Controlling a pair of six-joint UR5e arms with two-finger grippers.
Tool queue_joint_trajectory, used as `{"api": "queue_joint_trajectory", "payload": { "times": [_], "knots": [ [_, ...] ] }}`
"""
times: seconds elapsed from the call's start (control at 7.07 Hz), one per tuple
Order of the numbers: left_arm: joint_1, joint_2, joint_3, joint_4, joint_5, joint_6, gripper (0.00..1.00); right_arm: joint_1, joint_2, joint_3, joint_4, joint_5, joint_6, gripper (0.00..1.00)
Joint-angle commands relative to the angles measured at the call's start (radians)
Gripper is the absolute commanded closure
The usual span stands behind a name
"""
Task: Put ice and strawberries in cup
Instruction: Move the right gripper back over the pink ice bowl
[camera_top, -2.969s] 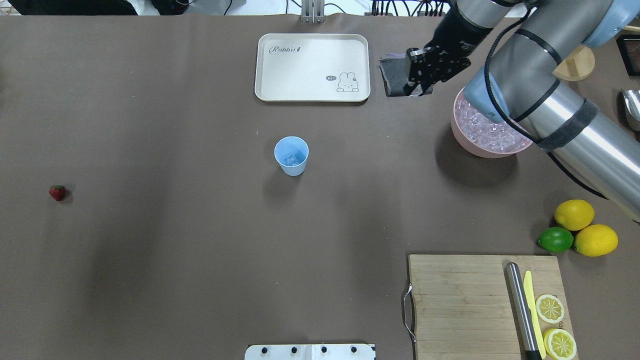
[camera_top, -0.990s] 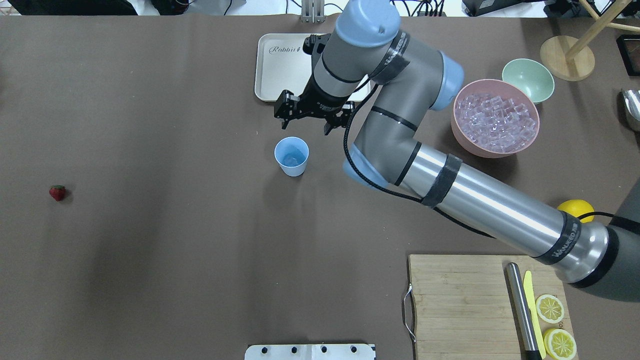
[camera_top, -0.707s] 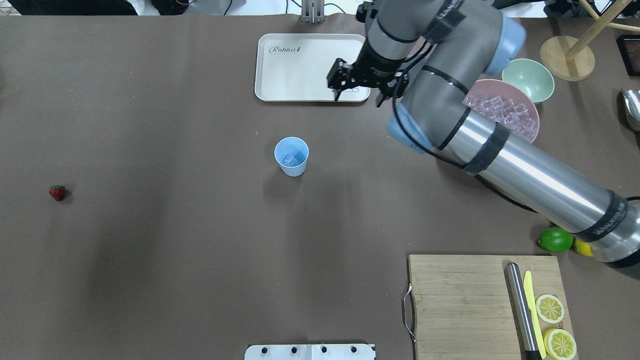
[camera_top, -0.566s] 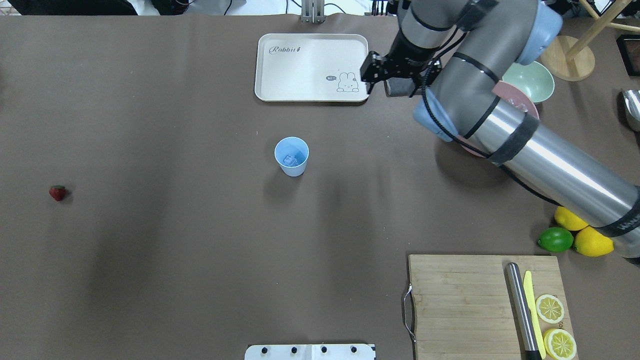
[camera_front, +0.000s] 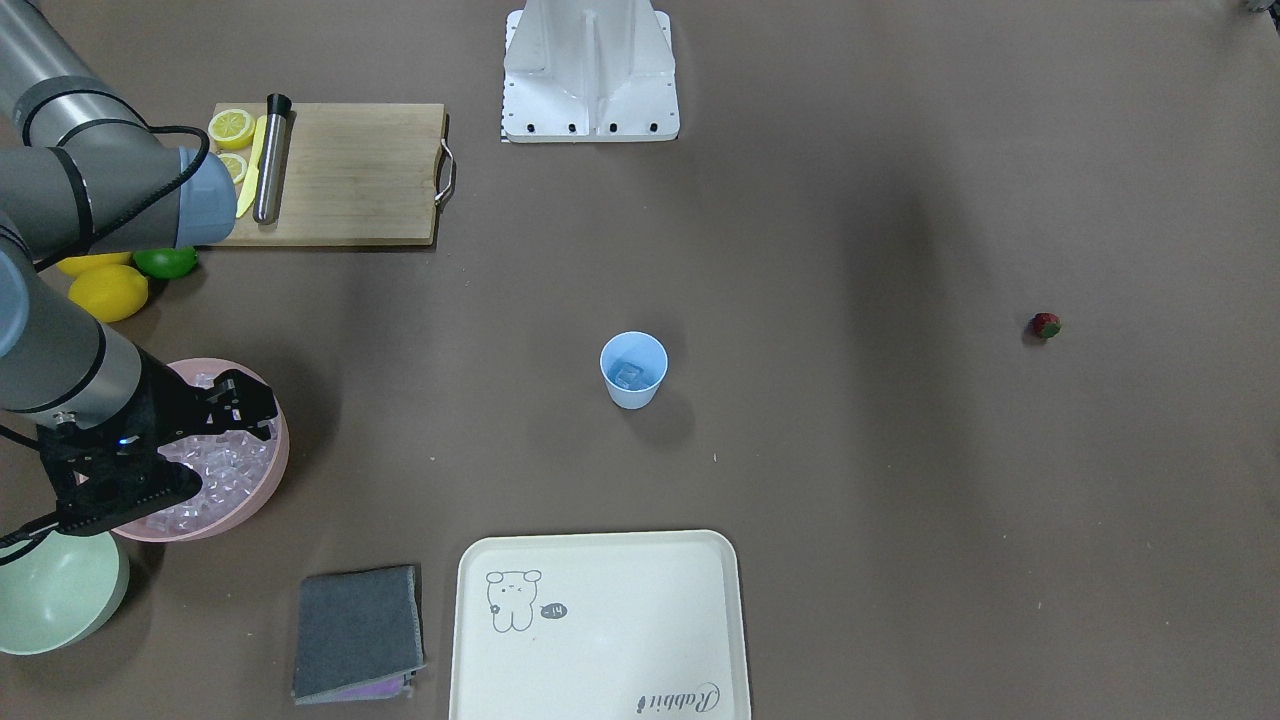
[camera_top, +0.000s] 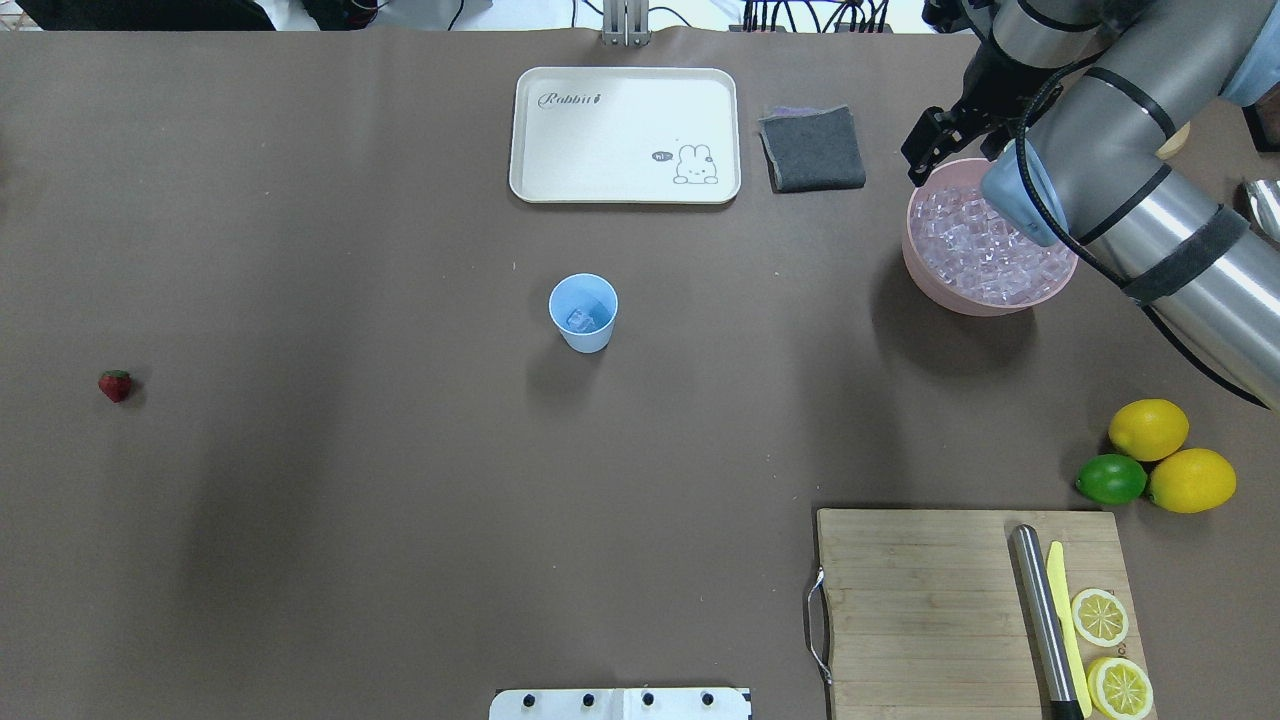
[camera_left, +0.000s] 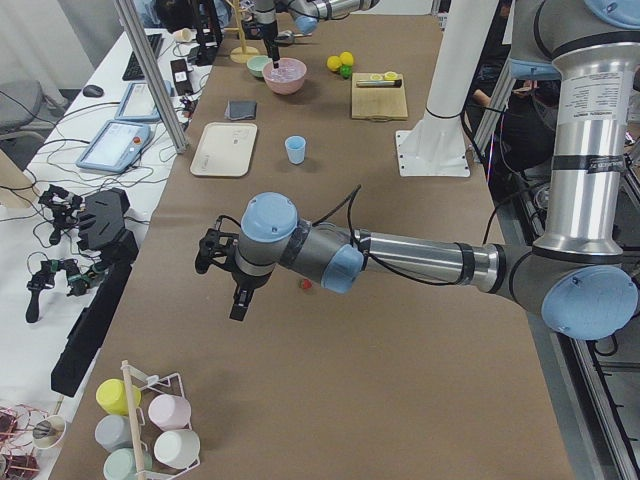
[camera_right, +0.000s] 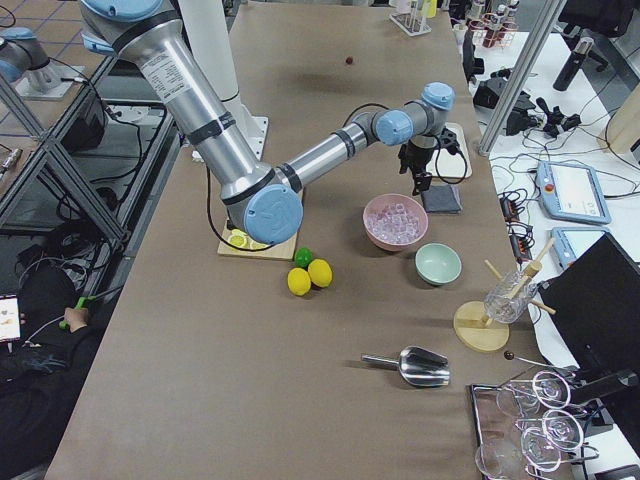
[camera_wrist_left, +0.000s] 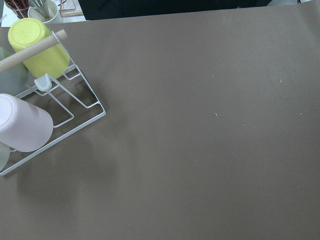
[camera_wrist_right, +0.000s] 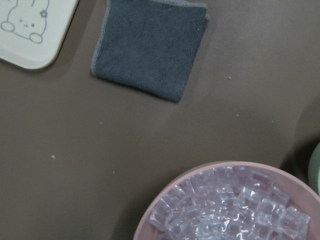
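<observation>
The light-blue cup (camera_top: 583, 312) stands upright mid-table with an ice cube (camera_top: 579, 320) inside; it also shows in the front view (camera_front: 633, 370). More ice (camera_top: 985, 255) fills the pink bowl (camera_top: 925, 285) at the right. My right gripper (camera_front: 225, 448) hovers open and empty over that bowl's far-left rim. The wrist view looks down on the ice (camera_wrist_right: 230, 210). The strawberry (camera_top: 115, 385) lies alone at the far left. My left gripper (camera_left: 225, 283) shows only in the left side view, above the table near the strawberry (camera_left: 306, 284). I cannot tell whether it is open or shut.
A white tray (camera_top: 625, 135) and a grey cloth (camera_top: 810, 148) lie at the back. A cutting board (camera_top: 920, 600) with a knife and lemon slices, two lemons and a lime (camera_top: 1110, 479) sit front right. A pale-green bowl (camera_front: 50, 590) stands beside the pink one. A mug rack (camera_wrist_left: 45, 100) stands at the left end.
My right gripper went from above the cup back to the right, past the tray and cloth, and now hovers over the pink ice bowl. The cup and strawberry have not moved.
</observation>
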Motion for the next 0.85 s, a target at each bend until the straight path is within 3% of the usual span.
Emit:
{"api": "queue_joint_trajectory", "payload": {
  "times": [0.0,0.28,0.71],
  "knots": [
    [0.000,0.002,-0.002,0.000,0.000,0.000,0.02,-0.013,-0.013,-0.040,0.023,0.000,-0.100,0.04],
    [0.000,0.002,-0.001,0.001,0.002,0.000,0.02,-0.016,-0.026,-0.146,0.170,-0.001,-0.116,0.04],
    [0.000,0.002,-0.002,0.001,0.000,0.000,0.02,-0.036,-0.052,-0.142,0.172,0.011,-0.107,0.06]
  ]
}}
